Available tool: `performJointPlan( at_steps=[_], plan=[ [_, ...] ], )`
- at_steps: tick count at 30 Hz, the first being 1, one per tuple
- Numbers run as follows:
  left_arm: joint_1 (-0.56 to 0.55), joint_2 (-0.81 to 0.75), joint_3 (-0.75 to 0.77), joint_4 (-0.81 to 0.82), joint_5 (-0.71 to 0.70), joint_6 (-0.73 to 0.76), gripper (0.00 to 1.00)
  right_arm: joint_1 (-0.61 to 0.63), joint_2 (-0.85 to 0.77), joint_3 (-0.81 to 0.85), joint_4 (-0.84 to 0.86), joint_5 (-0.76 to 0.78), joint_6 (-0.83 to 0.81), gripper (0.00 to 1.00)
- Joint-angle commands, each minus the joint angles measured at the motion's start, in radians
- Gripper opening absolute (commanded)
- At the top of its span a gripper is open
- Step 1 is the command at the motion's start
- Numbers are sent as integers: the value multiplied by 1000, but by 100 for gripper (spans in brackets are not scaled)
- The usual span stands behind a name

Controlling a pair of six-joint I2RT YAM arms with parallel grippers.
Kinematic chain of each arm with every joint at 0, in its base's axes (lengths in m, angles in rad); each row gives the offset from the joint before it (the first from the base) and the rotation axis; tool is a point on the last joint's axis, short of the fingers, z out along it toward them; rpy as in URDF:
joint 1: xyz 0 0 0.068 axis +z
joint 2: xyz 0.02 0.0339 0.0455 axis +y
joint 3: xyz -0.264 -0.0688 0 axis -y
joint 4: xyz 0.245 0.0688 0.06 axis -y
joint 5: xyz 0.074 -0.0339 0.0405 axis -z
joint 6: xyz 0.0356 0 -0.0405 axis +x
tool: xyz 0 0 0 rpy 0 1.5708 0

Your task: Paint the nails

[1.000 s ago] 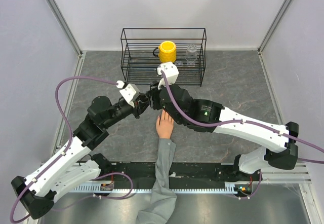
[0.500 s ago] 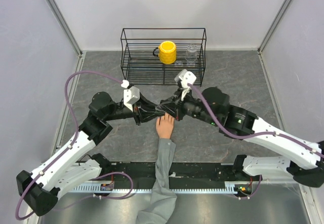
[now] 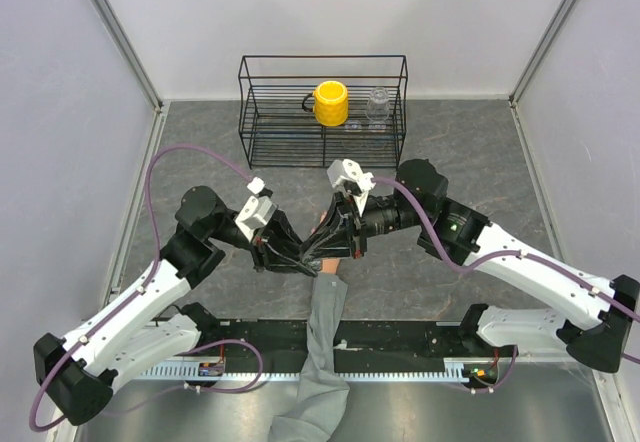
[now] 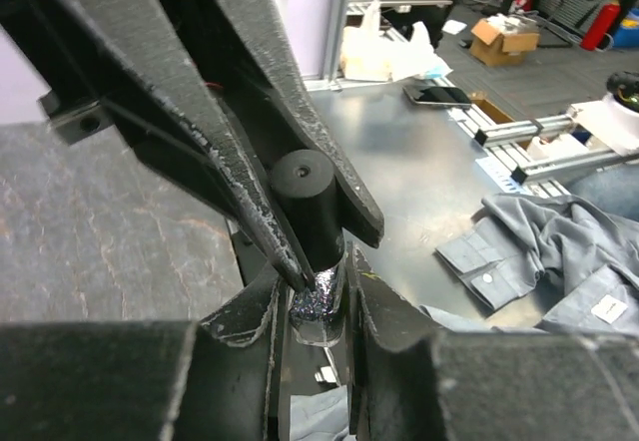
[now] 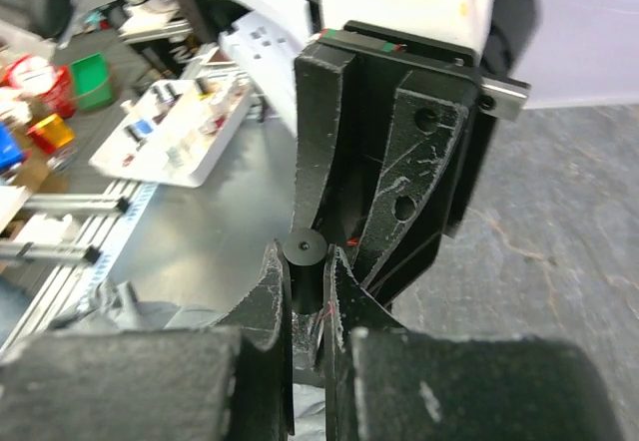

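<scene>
Over the mannequin hand (image 3: 327, 264) lying mid-table on its grey sleeve (image 3: 325, 314), the left gripper (image 4: 316, 311) clamps a glittery polish bottle (image 4: 318, 293) while the right gripper (image 5: 308, 286) pinches its black cap (image 5: 304, 249) — seemingly not yet off. The nails, hidden beneath the arms, likely all await paint.

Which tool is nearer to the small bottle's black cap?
Right. The right tool clamps the black cap itself; the left tool grips the glittery bottle body just beneath it.
</scene>
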Motion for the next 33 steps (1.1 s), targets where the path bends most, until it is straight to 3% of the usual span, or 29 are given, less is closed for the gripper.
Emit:
performJointPlan(
  at_steps=[1, 2, 7, 11, 13, 21, 24, 26, 28, 30, 33],
  plan=[
    [-31, -31, 71, -72, -129, 225, 2, -13, -20, -8, -43, 349, 47, 7],
    [-28, -36, 73, -86, -215, 237, 2, -13, -23, 13, -107, 475, 62, 15],
    [-22, -65, 88, -241, -529, 337, 2, -5, -38, 90, -253, 752, 160, 58],
    [-22, -72, 93, -301, -740, 372, 2, 62, -50, 152, -339, 1030, 242, 73],
    [-22, -60, 100, -324, -751, 380, 2, 113, -32, 174, -351, 1166, 228, 75],
    [-22, -45, 111, -335, -811, 373, 2, 314, 185, 392, -511, 1475, 194, 66],
    [-22, -42, 117, -361, -821, 369, 2, 345, 245, 447, -568, 1561, 196, 56],
    [-22, -46, 113, -358, -820, 368, 2, 354, 261, 466, -591, 1589, 200, 43],
    [-22, -49, 112, -353, -820, 365, 2, 354, 261, 460, -594, 1602, 205, 34],
    [-22, -51, 112, -349, -815, 362, 2, 354, 249, 441, -591, 1607, 208, 33],
    [-22, -56, 109, -345, -795, 351, 2, 354, 230, 409, -582, 1610, 213, 18]
  ],
)
